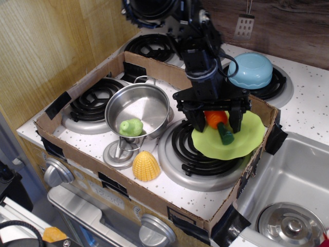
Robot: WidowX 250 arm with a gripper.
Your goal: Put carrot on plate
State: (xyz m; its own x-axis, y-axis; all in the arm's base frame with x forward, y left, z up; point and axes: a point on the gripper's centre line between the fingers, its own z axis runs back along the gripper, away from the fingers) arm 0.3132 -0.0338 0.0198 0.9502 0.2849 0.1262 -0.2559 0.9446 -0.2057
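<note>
The orange carrot (215,119) with its dark green stub lies tilted on the lime-green plate (245,140). The plate sits on the front right burner, close to the right wall of the cardboard box. My gripper (216,122) stands straight over the plate with one finger on each side of the carrot. The jaws look parted a little wider than the carrot, so I read the gripper as open. The arm hides the plate's back left part.
A steel pot (138,109) holding a small light-green toy (131,126) stands left of the plate. A yellow corn piece (146,165) lies in front of it. A light-blue upturned bowl (252,69) sits at the back right. A cardboard wall (154,198) rings the stove, with a sink (293,177) to the right.
</note>
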